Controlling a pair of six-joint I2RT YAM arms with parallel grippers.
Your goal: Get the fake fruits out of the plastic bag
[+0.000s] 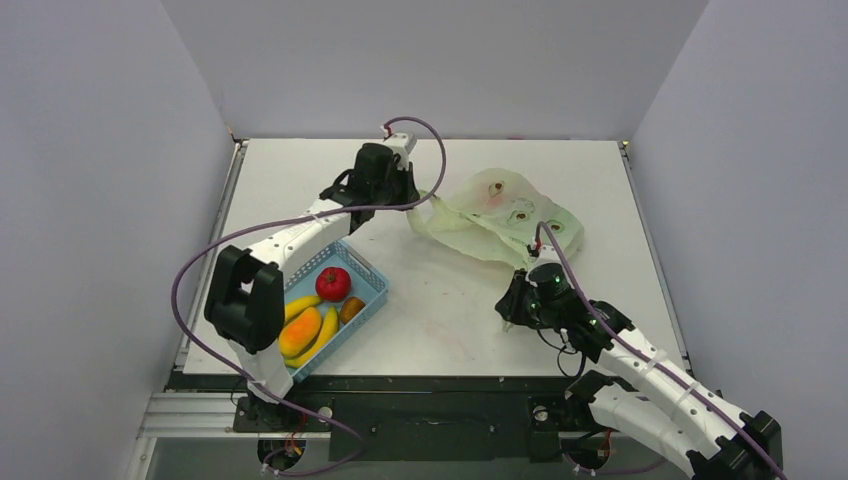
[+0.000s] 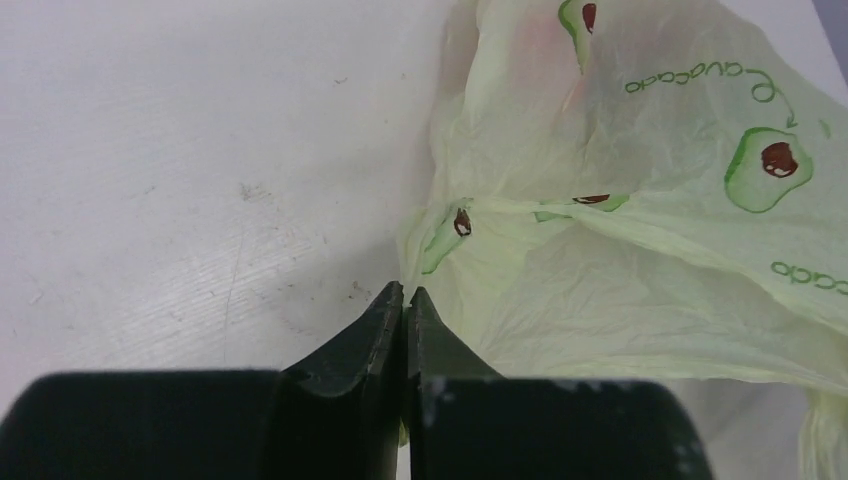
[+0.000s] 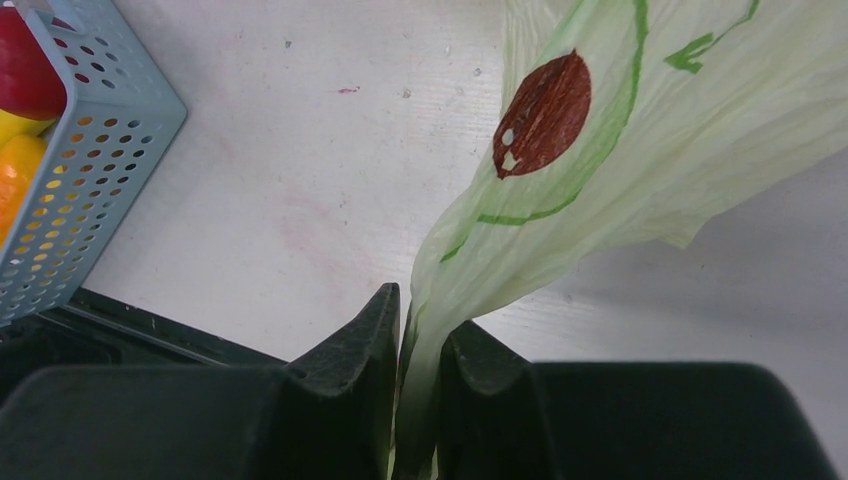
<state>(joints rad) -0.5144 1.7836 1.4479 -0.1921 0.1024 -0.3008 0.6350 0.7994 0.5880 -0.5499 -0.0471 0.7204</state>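
The plastic bag (image 1: 500, 215), pale yellow-green with avocado prints, lies on the right half of the table. My left gripper (image 1: 412, 197) is shut on the bag's left edge; in the left wrist view (image 2: 405, 295) the film (image 2: 640, 200) runs out from between the closed fingers. My right gripper (image 1: 515, 310) is part open around a stretched strip of the bag (image 3: 560, 160), seen between its fingers in the right wrist view (image 3: 420, 320). A faint pink patch (image 1: 490, 200) shows through the bag near its top. The fake fruits are in the blue basket.
A blue lattice basket (image 1: 372, 292) stands at the front left with a red tomato (image 1: 333, 283), yellow bananas and an orange fruit (image 1: 300, 332). Its corner shows in the right wrist view (image 3: 90, 160). Grey walls enclose the table on three sides.
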